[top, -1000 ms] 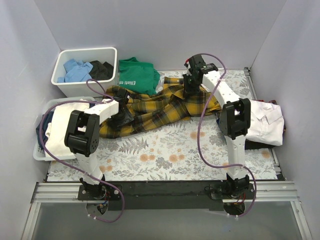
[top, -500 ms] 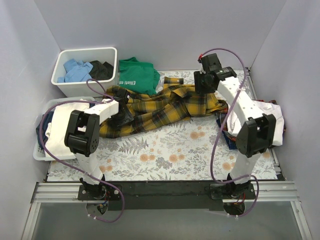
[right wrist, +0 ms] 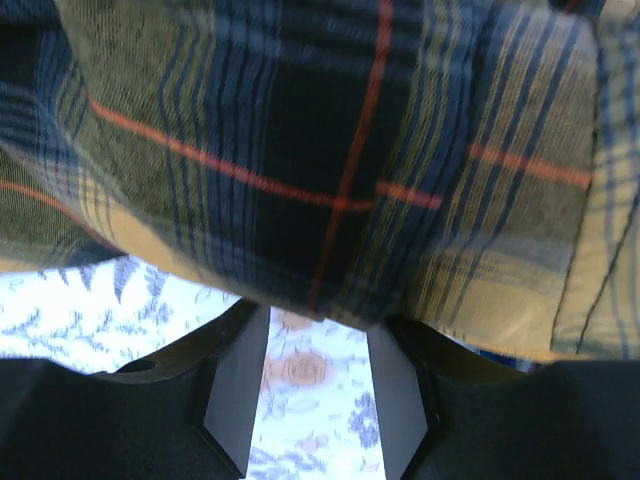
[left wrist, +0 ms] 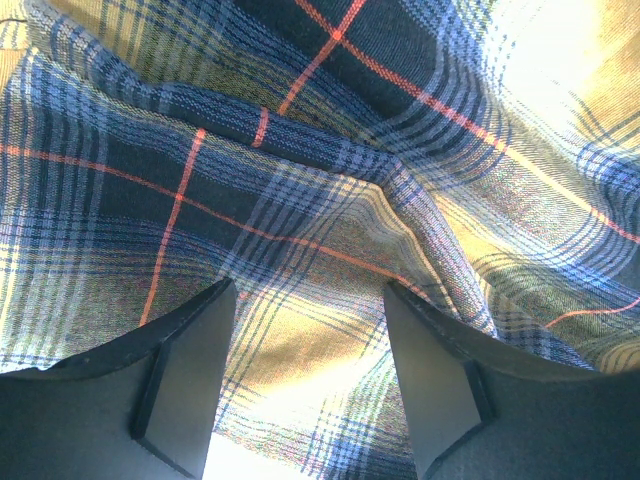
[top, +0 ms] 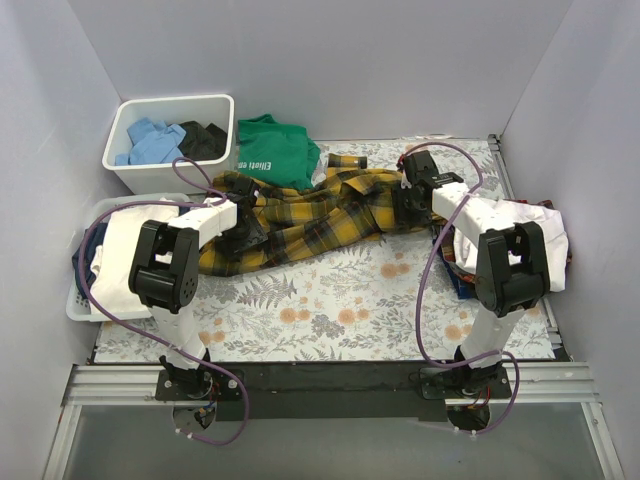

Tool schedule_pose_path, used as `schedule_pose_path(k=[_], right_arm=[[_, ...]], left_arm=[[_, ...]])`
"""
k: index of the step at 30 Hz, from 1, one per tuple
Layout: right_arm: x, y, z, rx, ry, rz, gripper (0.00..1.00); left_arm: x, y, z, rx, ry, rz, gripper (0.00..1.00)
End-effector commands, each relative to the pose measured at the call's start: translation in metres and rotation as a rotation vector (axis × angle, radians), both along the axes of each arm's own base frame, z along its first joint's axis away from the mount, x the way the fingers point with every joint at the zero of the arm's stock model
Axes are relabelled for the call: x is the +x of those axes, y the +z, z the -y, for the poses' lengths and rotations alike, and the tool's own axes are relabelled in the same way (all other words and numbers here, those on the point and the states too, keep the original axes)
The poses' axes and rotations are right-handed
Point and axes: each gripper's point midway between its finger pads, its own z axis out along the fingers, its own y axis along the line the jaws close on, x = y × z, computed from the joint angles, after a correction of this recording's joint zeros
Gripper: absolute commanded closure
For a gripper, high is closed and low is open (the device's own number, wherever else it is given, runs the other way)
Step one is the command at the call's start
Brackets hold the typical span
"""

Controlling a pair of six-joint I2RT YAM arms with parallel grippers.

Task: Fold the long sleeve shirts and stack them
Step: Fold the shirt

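Across the middle of the floral bench (top: 330, 300) lies the yellow-and-black plaid shirt (top: 310, 222), rumpled and stretched from left to right, not folded. The left gripper (top: 243, 232) sits low over its left part. The left wrist view shows its fingers (left wrist: 185, 375) spread, with creased plaid cloth between and beyond them and nothing pinched. The right gripper (top: 408, 195) is at the shirt's right end. Seen from the right wrist, its fingers (right wrist: 235, 385) stand apart, the shirt's edge hanging just past their tips and the bench print showing in the gap. The white shirt (top: 535, 245) lies at the bench's right edge, partly hidden by the right arm. Beyond the plaid shirt a green T-shirt (top: 275, 148) lies beside a white bin (top: 160, 178) of blue and black clothes, and a laundry basket (top: 80, 305) sits at the left.
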Motion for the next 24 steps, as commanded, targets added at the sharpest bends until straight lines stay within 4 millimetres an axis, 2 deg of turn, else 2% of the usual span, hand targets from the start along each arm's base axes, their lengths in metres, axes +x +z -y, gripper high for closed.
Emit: schedule_pose_path(k=[1,8,11,14,15,19,21,23,24], right_arm=[[0.049,0.025,-0.010,0.054,0.024,0.192,0.49],[0.056,0.011,-0.001,0.025,-0.007,0.189,0.48],[0.060,0.014,-0.008,0.061,0.010,0.219,0.49],[0.059,0.013,-0.017,0.106,0.032,0.208,0.61],[0.058,0.013,-0.019,0.115,0.037,0.203,0.73],[0.048,0.029,-0.019,0.141,0.022,0.208,0.96],[0.036,0.035,-0.016,0.139,0.017,0.179,0.99],[0.024,0.052,-0.015,0.151,0.020,0.175,0.99],[0.007,0.061,-0.016,0.166,0.034,0.137,0.99]], left_arm=[[0.000,-0.005,-0.007,0.012,0.010,0.004,0.40],[-0.004,-0.004,-0.009,0.017,0.006,0.001,0.40],[-0.003,-0.004,-0.009,0.016,0.004,0.001,0.40],[-0.001,-0.003,-0.008,0.016,0.003,0.002,0.40],[-0.001,-0.003,-0.008,0.016,0.002,-0.002,0.40],[0.000,-0.003,-0.008,0.015,0.006,0.002,0.40],[0.001,-0.005,-0.008,0.013,0.007,0.005,0.40],[0.000,-0.006,-0.008,0.011,0.011,0.002,0.40],[-0.001,-0.007,-0.007,0.008,0.011,0.000,0.40]])
